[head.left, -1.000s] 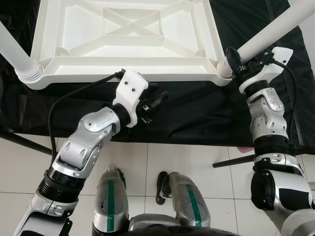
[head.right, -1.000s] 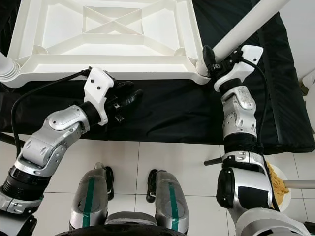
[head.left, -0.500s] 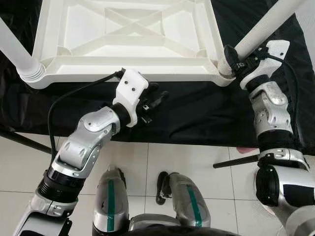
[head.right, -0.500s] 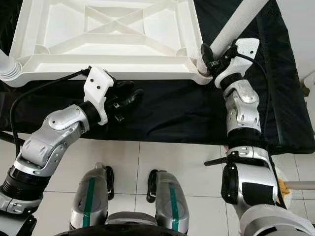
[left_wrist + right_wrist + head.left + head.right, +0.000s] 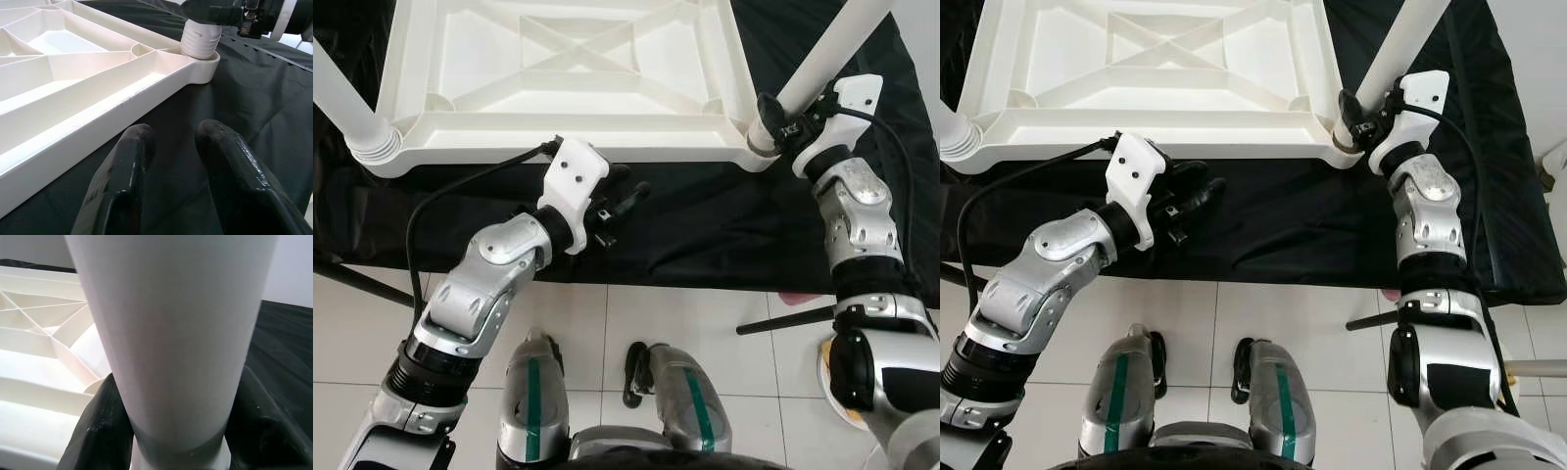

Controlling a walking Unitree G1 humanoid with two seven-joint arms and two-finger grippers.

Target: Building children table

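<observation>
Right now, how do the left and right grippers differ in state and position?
The right gripper is shut on the white table leg just above the corner socket; the left gripper holds nothing, fingers parted. The right gripper sits at the upturned tabletop's near right corner; the left gripper hovers over the black cloth beside the tabletop's near edge, not touching it. Both have black fingers.

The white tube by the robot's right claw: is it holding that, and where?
Yes. The right gripper clamps the white table leg near its lower end, just above its corner socket. The left gripper holds nothing.
</observation>
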